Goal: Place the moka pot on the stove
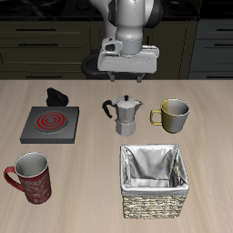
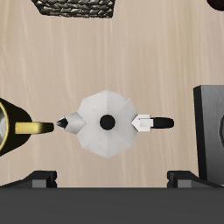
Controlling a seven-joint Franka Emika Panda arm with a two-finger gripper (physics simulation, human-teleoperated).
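The moka pot (image 1: pixel 124 114) stands upright on the wooden surface (image 1: pixel 91 173), near the middle, its lid knob pointing straight up and its dark handle sticking out toward the stove (image 1: pixel 50 124), which lies flat well apart from it with its red rings bare. From the hand's own camera the pot (image 2: pixel 107 123) sits almost dead centre, spout aimed at the yellow-handled mug (image 2: pixel 10 128) just beside it and handle aimed at the stove's dark edge (image 2: pixel 210 122). That centring is the camera's, not the fingers': the hand (image 1: pixel 126 71) hangs above and behind the pot, clear of it, fingers spread wide and holding nothing, and must still move forward before a straight descent would bracket the body. I judge the grasp has not begun. The mug's closeness to the spout leaves little slack on that side, so the fingers probably want to close across the other faces. A woven basket (image 1: pixel 154 180) sits nearer the front edge, a red mug (image 1: pixel 31 175) in front of the stove.
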